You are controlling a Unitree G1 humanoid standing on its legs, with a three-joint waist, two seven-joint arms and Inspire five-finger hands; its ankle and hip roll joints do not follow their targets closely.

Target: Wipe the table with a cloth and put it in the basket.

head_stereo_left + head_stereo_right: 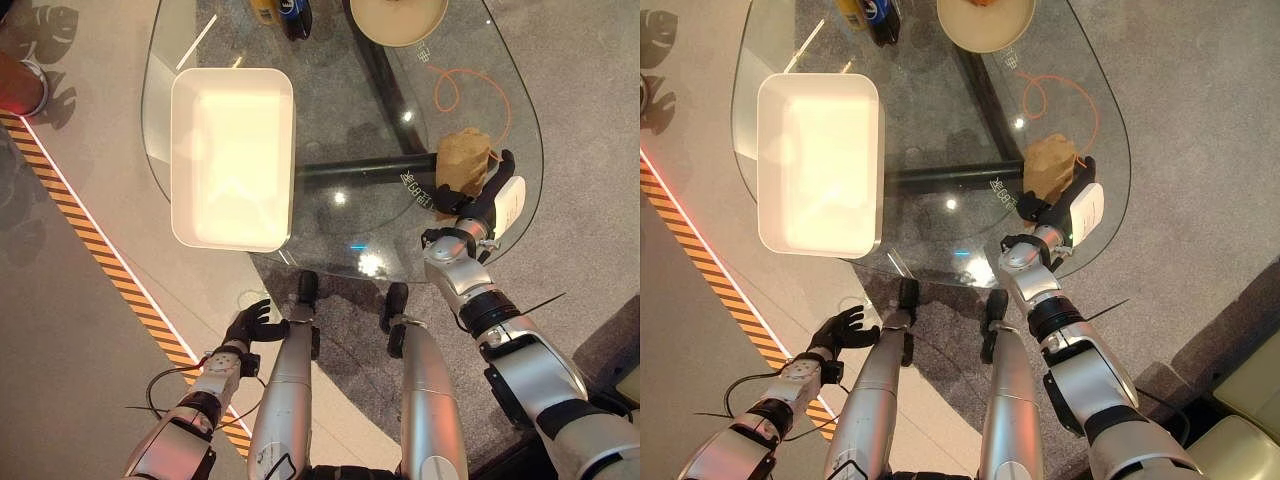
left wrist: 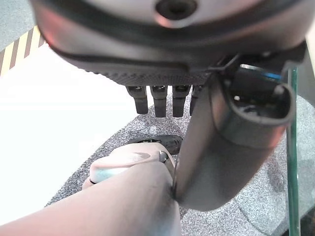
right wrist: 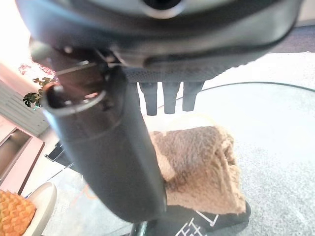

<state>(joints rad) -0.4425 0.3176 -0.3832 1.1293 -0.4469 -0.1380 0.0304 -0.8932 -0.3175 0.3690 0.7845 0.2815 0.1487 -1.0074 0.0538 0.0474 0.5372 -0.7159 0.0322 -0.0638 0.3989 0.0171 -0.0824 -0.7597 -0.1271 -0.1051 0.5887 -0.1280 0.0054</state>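
A: Where was everything?
B: Glass table (image 1: pixel 200 45) carried the white basket (image 1: pixel 233 156) on the robot's left; brown cloth (image 1: pixel 463 160) lay bunched near the right edge.
A: Hands?
B: Right hand (image 1: pixel 478 200) sat at the cloth, fingers extended, touching it. Left hand (image 1: pixel 252 326) hung low, fingers open, holding nothing. Basket lay leftward across the table.

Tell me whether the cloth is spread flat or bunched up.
Bunched up: the tan cloth sits in a crumpled, folded heap on the glass table, under the right hand.
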